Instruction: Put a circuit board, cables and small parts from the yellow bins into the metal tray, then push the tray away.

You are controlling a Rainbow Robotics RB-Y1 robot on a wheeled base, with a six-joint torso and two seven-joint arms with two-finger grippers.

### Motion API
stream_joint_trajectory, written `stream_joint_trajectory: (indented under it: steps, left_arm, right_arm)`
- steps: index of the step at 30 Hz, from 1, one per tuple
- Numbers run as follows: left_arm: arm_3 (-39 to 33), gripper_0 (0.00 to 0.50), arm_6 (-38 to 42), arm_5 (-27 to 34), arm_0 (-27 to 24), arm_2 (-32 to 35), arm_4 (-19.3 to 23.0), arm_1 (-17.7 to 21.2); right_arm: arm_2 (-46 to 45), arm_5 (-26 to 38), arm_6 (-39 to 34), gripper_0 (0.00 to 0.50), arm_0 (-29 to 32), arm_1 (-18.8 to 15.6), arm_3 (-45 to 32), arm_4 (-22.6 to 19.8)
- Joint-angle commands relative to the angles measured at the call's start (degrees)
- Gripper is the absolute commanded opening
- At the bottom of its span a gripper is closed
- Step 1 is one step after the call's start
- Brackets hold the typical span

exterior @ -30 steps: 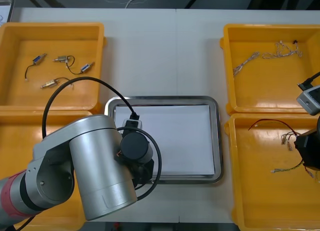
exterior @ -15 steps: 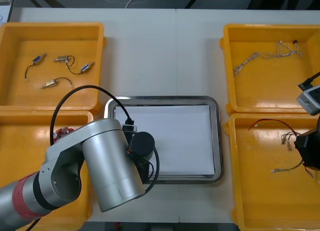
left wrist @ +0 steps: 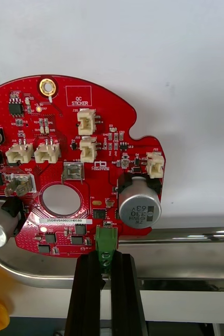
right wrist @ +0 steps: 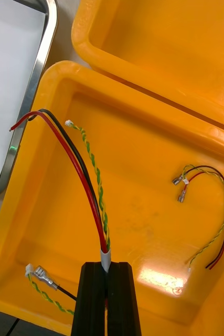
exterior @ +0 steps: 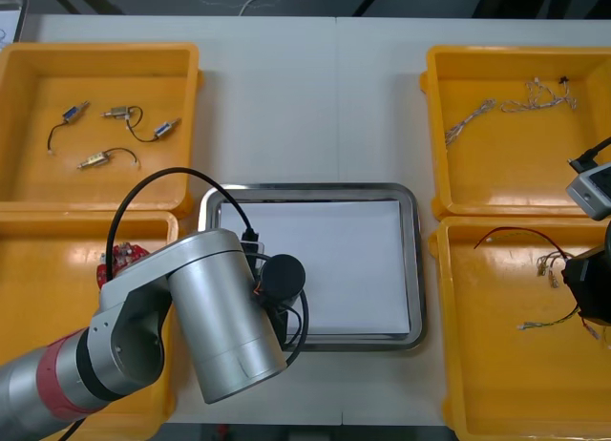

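The left hand [left wrist: 105,258] is clamped on the green connector [left wrist: 105,245] at the edge of a round red circuit board [left wrist: 70,157]. It holds the board over the near left corner of the metal tray [left wrist: 195,260], only partly above the white inside. The right hand [right wrist: 106,269] is closed tight on a red, black and yellow cable [right wrist: 88,184] over the near right yellow bin [right wrist: 153,136].
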Motion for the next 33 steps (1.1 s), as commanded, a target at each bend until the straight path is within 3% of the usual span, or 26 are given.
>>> stream_joint_trajectory:
  steps: [1,33]
  left_arm:
    - [-0.54,0.0,-1.08,0.37,0.79,-1.42,-0.77,-1.83]
    - [1.66,0.0,-4.86,-3.9,2.02,-2.38,-3.41,-1.83]
  right_arm:
    - [0.42,0.19,2.58,0.0,-0.96,-1.89,-1.65,0.32]
    - [0.42,0.19,2.58,0.0,-0.96,-1.89,-1.65,0.32]
